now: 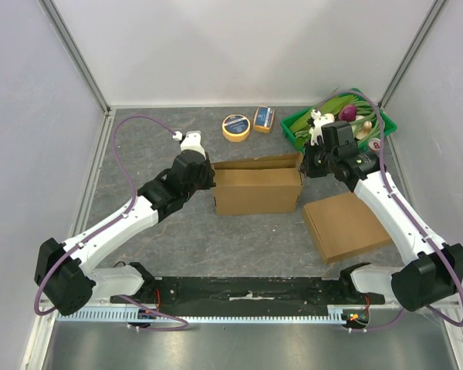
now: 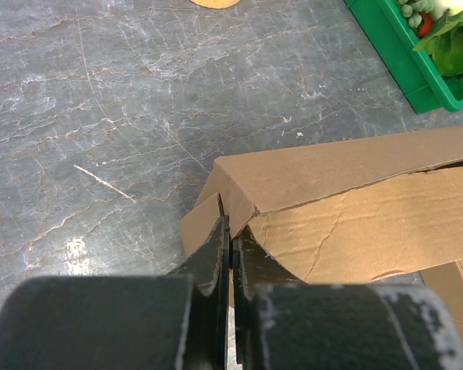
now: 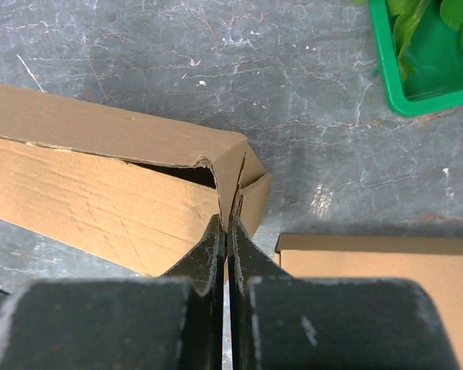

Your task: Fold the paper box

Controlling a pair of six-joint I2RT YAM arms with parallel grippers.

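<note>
— Paper box (image 1: pixel 258 189): where is it, and why are both arms on it?

— Top view: it lies mid-table (image 1: pixel 177 247), long side toward my bases. My left gripper (image 1: pixel 210 176) is at its left end and my right gripper (image 1: pixel 307 163) at its right end, so it cannot slide while I fold.

— Left wrist?

— My fingers (image 2: pixel 212 254) are pinched together on thin cardboard at the box's corner, beside a small end flap (image 2: pixel 199 225).

— Right wrist?

— Same there: fingers (image 3: pixel 204 254) clamped on the corner wall. The top panel (image 3: pixel 100 131) gapes slightly; I judge it needs tucking.
</note>
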